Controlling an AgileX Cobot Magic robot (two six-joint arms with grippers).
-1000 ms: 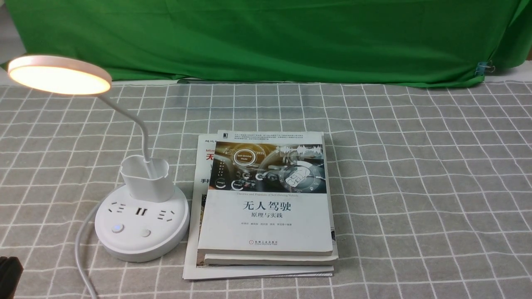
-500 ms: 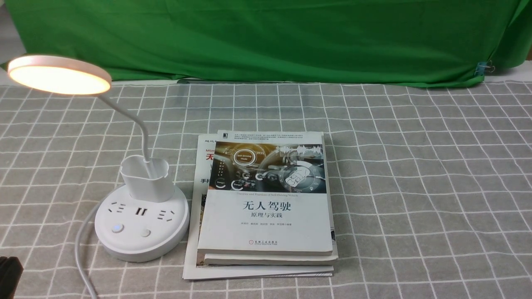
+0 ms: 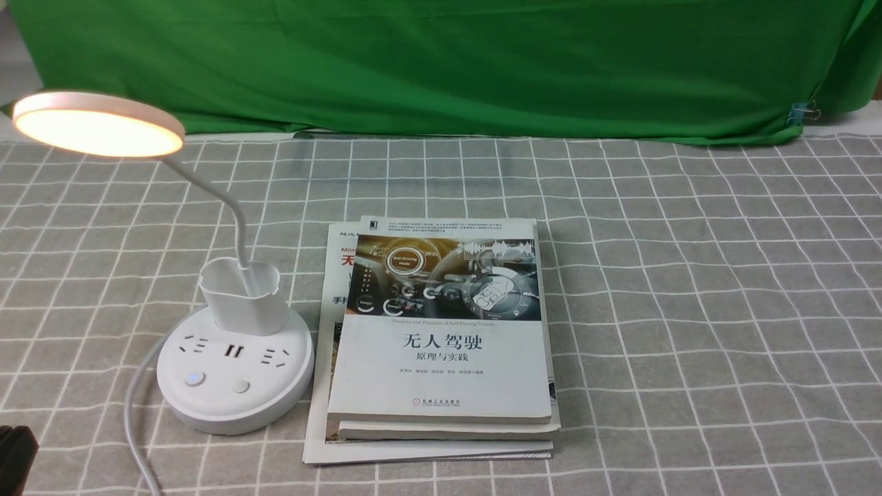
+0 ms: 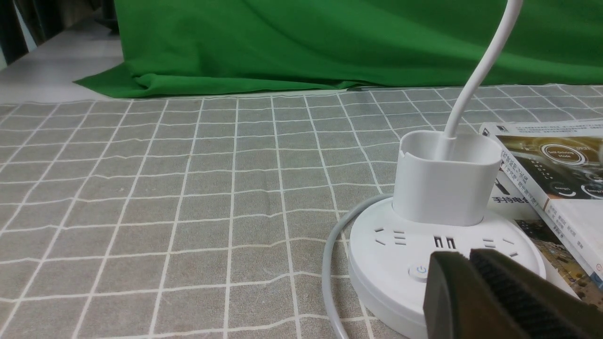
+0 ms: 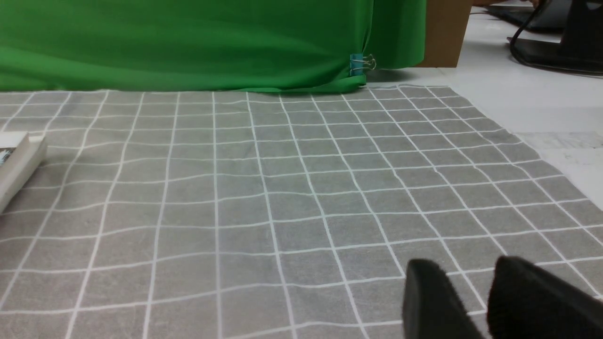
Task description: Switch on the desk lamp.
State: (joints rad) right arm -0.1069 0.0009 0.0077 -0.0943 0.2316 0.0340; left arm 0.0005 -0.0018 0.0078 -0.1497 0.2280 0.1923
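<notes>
The white desk lamp stands at the left of the table. Its disc head (image 3: 96,124) glows warm. Its thin neck (image 3: 234,213) runs down into a small cup (image 3: 244,295) on the round base (image 3: 275,406). The base has sockets and two buttons; the left one (image 3: 195,378) shows a blue ring. My left gripper (image 4: 468,254) is shut and empty, hovering well away from the base (image 4: 377,254), toward the front left. Only its dark edge (image 3: 15,455) shows in the front view. My right gripper (image 5: 464,266) is open and empty, low over the checked cloth.
A stack of books (image 3: 441,337) lies right beside the lamp base. The lamp's grey cable (image 3: 134,413) runs off the front edge. A green backdrop (image 3: 441,62) hangs behind, held with a clip (image 3: 803,112). The grey checked cloth (image 3: 689,310) covers the table.
</notes>
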